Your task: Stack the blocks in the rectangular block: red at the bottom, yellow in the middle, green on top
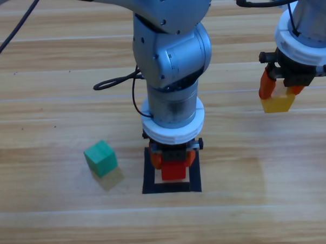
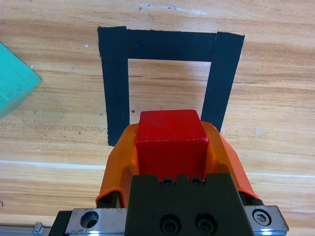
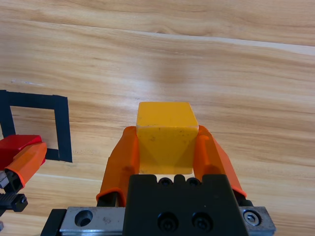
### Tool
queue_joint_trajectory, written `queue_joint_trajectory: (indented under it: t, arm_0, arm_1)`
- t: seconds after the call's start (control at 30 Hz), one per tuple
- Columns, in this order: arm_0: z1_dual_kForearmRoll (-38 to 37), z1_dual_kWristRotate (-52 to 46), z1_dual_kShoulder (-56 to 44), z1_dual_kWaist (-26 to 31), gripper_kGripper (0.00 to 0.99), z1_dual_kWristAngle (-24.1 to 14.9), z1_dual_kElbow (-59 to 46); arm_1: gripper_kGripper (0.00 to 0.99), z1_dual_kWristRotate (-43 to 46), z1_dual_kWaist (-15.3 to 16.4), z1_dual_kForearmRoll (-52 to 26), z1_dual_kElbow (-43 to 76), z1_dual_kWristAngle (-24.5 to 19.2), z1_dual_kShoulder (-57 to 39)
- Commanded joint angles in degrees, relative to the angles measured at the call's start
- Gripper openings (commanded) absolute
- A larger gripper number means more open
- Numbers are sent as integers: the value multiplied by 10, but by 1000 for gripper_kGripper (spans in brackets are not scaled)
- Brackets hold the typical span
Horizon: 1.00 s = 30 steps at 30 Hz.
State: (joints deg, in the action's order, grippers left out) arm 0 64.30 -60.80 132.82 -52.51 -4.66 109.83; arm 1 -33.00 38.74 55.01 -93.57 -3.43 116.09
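**Both arms holding a cube, green one sitting off on its own**

Standing next to the rig right now. The left tool (image 1: 174,160) is down in the middle of the tabletop (image 1: 59,224), clenched on the red cube (image 1: 174,170), one orange jaw on each side. From above, the cube sits inside the black tape square (image 1: 149,179), toward its near edge. In the left wrist view the tape outline shows just beyond the cube's front, with bare wood inside it. Can't tell whether the cube is actually touching the wood or held just above it.

The right tool (image 1: 281,93) is well off to the right and farther back, grasping the yellow cube (image 1: 278,103) between its jaws. It's clear of the tape square. In the right wrist view you can see the square and the red cube way off at the left edge.

The green cube (image 1: 100,157) is loose on the tabletop to the left of the square, turned a bit relative to the wood grain, nothing touching it.

No brands, labels or writing readable anywhere on the arms or cubes. The surface is light wood planks with a visible grain and a few small scuffs. A black cable (image 1: 115,81) loops in the air beside the left arm. None of the room shows beyond the tabletop.
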Motion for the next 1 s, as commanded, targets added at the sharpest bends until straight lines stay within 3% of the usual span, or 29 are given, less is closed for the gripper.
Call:
queue_joint_trajectory:
  t: [0.03,1.0]
  arm_0:
    - [-13,-4,34,-9,0,2,-12]
    - [-43,33,39,7,0,3,-33]
  arm_1:
    - [161,4,18,-14,17,-3,-13]
    - [163,4,22,-21,23,-4,-14]
